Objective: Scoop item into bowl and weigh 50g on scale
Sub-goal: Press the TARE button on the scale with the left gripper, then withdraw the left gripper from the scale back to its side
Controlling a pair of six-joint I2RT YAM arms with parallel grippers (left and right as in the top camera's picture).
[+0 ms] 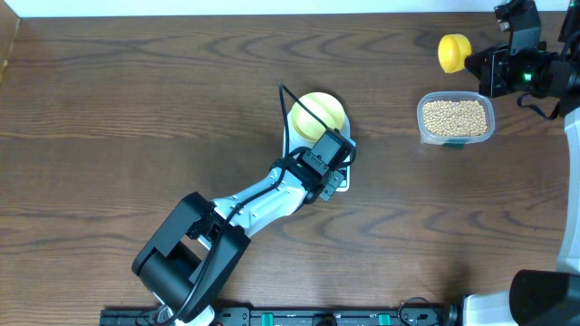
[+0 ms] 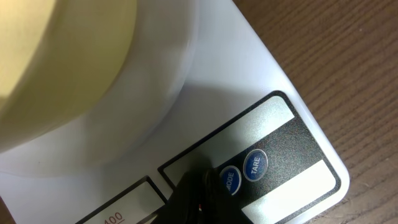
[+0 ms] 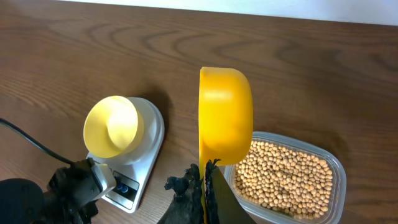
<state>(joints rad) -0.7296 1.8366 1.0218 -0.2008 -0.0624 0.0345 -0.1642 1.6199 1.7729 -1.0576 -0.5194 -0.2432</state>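
1. We find the bowl [image 3: 112, 126] on the scale [image 3: 152, 132], at the middle of the bench [image 1: 136, 109].
2. The tub [image 1: 457, 140], beans [image 1: 455, 115] in it, lies well right of the scale.
3. The scoop [image 1: 453, 52] hangs behind the tub, in our right claw [image 3: 204, 177].

Right hand [image 3: 204, 186] clamped on scoop [image 3: 225, 115], cup held on edge above counter [image 3: 93, 50]. Tub [image 3: 336, 163] of beans [image 3: 283, 180] just in front of it. Bowl [image 3: 113, 126] sits on scale [image 3: 152, 134], left.

Scale [image 2: 236, 68] — MODE button [image 2: 231, 181], TARE button [image 2: 255, 165]; "100" printed
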